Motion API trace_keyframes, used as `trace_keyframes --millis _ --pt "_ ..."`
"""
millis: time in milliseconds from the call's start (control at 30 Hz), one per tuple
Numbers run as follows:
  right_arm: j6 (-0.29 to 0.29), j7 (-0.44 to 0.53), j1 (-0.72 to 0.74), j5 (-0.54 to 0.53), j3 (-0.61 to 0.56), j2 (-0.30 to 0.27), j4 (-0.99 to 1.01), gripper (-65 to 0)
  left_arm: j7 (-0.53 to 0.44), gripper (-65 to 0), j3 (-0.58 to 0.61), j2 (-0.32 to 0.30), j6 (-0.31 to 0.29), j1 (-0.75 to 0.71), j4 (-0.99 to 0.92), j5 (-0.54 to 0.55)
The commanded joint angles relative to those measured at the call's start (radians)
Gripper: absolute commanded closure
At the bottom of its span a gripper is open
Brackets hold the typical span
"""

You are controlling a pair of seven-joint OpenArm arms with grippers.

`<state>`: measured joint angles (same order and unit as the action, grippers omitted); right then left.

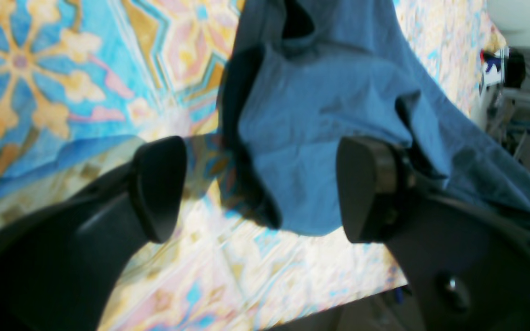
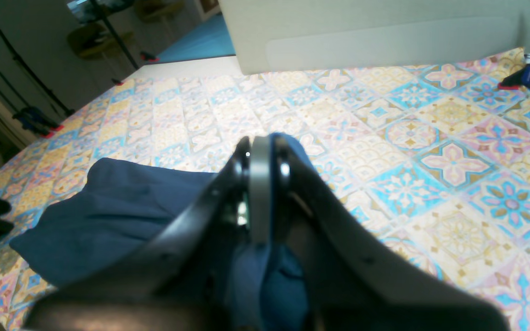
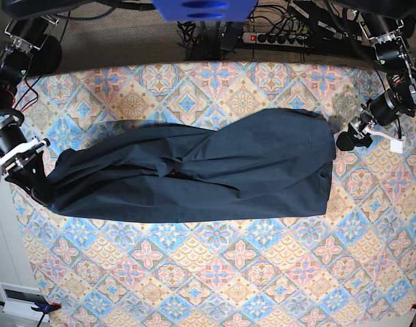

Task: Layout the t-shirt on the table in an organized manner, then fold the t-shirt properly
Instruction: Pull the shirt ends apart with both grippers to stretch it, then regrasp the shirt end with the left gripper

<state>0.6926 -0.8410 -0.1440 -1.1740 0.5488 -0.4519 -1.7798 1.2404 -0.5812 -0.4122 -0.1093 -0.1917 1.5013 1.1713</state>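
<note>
Base view: right gripper (image 3: 39,182) pinches the t-shirt (image 3: 194,174) end, anchoring it stretched across the table (image 3: 215,272), while left gripper (image 3: 348,139), jaws spread, sits just off the opposite edge.

From overhead we see the whole table (image 3: 215,286); both wrist cameras sit close, sharing the t-shirt (image 3: 194,170) with it.

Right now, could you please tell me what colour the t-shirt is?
The t-shirt is plain dark navy blue, with no print; the base view shows it best.
</note>
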Motion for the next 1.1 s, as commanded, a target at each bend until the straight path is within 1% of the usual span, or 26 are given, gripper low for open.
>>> trace_keyframes --millis 0,233,433,500,600,733,833,1000,1033,1067 --pt "0.006 0.032 0.013 -0.027 0.006 -0.021 -0.018 -0.1 -0.009 -49.8 -0.003 -0.011 -0.008 0.019 0.014 0.029" --pt "0.006 0.032 0.013 -0.027 0.004 -0.020 -0.018 -0.1 -0.009 -49.8 0.000 0.036 -0.008 0.053 0.000 0.019" --pt "0.006 0.032 0.013 -0.027 0.004 -0.018 -0.015 -0.1 -0.018 -49.8 0.074 0.051 -0.008 0.120 -0.051 -0.050" --pt "0.006 0.032 0.013 -0.027 0.004 -0.006 -0.015 -0.1 -0.018 -49.8 0.082 0.069 -0.008 0.142 -0.055 -0.067" --pt "0.006 0.032 0.013 -0.027 0.004 0.005 -0.015 -0.1 -0.018 -49.8 0.085 0.094 -0.007 0.168 -0.055 -0.132" --pt "0.006 0.032 0.013 -0.027 0.003 0.006 -0.015 -0.1 -0.018 -49.8 0.085 0.135 -0.007 0.191 -0.055 -0.209" --pt "0.006 0.032 0.013 -0.027 0.003 0.006 -0.015 -0.1 -0.018 -49.8 0.085 0.161 -0.007 0.200 -0.055 -0.233" --pt "0.006 0.032 0.013 -0.027 0.003 0.006 -0.015 -0.1 -0.011 -49.7 0.079 0.161 -0.007 0.200 -0.018 -0.228" --pt "0.006 0.032 0.013 -0.027 0.003 0.006 -0.015 -0.1 -0.011 -49.7 0.079 0.158 -0.007 0.196 -0.008 -0.228" --pt "0.006 0.032 0.013 -0.027 0.003 0.006 -0.013 -0.1 -0.011 -49.7 0.077 0.141 -0.007 0.183 0.008 -0.227"
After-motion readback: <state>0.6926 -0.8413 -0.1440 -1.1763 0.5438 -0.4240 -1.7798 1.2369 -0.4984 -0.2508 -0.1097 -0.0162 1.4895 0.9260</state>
